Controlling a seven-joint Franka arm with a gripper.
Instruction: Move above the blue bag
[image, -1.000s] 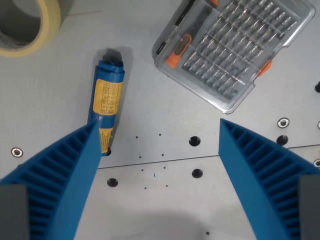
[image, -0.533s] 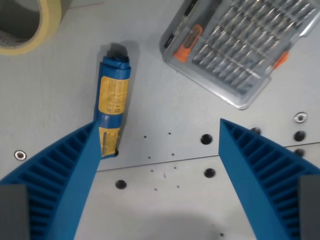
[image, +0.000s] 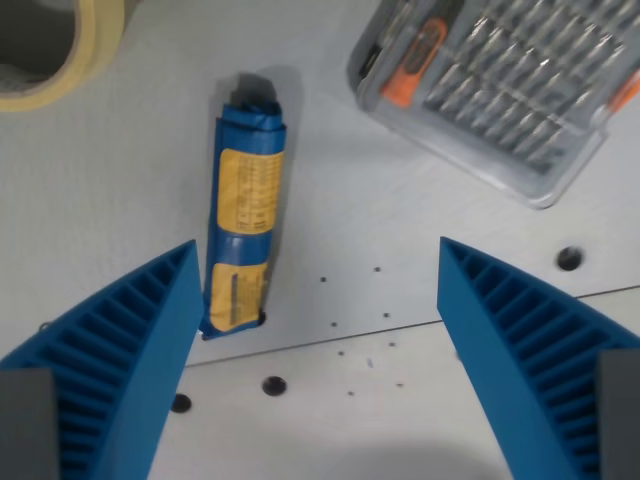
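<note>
tape roll (image: 60, 50) (partly cropped), bit case (image: 500, 85)

End effector (image: 315, 262) pointing down, blue ribbed fingers (image: 120, 345) spread wide, empty.

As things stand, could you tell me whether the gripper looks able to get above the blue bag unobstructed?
Probably yes. The gripper is open, and the blue bag lies flat beside its finger on the wrist view's left. Nothing covers it; the tape roll and bit case lie apart.

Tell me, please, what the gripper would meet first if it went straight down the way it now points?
Probably bare table: the open gripper frames empty surface between its fingers. The blue bag lies just inside the finger on the wrist view's left, so that finger might clip it; depth is unclear.
</note>
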